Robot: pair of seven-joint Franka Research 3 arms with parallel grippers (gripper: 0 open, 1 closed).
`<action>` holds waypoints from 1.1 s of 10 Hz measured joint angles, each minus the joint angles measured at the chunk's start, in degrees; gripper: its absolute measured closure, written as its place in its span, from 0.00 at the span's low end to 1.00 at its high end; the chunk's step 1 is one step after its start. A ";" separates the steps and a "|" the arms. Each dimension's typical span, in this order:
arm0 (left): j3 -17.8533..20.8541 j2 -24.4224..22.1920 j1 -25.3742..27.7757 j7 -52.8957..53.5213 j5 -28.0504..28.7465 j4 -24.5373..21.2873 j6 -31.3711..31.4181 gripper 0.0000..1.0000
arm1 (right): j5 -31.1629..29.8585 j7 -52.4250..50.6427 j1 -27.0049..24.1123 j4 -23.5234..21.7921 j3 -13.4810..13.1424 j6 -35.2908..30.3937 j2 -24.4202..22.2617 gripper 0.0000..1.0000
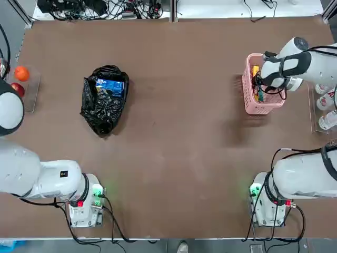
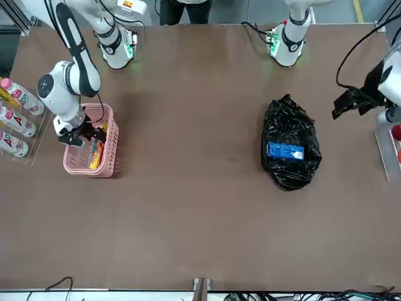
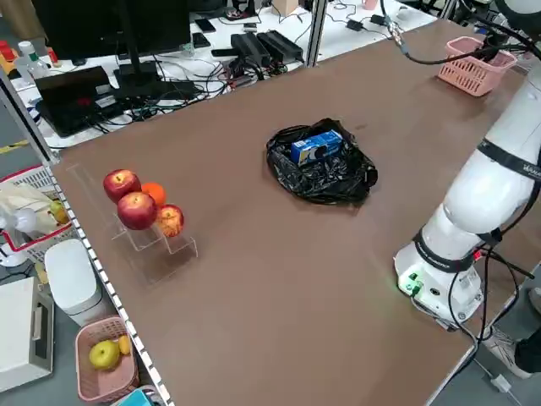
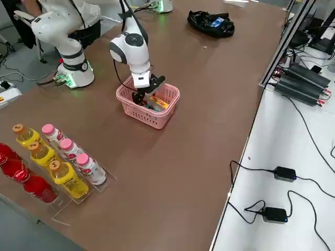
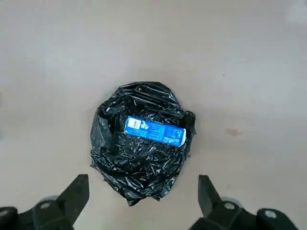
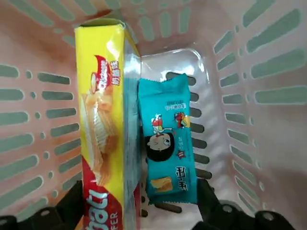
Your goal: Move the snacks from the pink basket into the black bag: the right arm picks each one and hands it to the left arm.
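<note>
The right gripper [image 6: 138, 196], its fingers parted and holding nothing, reached down into the pink basket [image 1: 263, 107], where a yellow wafer box [image 6: 101, 110] and a teal snack packet [image 6: 167, 143] lay side by side. Their long axes ran nearly parallel, and both sat between the fingers, so closing on just one likely called for a sideways shift first. The left gripper [image 5: 143, 178], open and empty, waited well to the basket's left, beyond the black bag [image 5: 144, 167], which held a blue pack [image 5: 155, 131]. The right arm was plainly nearer the basket.

3 apples [image 3: 136, 211], 1 orange [image 3: 154, 193], white bottles [image 4: 91, 168]
</note>
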 joint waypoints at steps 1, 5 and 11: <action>-0.02 -0.12 -0.08 0.00 0.00 1.15 -0.04 0.00 | 0.00 0.00 0.01 0.18 0.09 0.07 0.25 0.00; 0.03 -0.21 -0.03 0.15 0.98 1.88 -0.18 0.00 | 0.11 0.01 0.36 1.31 0.45 0.07 0.32 0.01; -2.86 -0.29 -0.42 0.34 2.73 2.28 -4.18 0.00 | 0.12 0.01 0.51 3.72 0.46 -0.14 1.75 0.05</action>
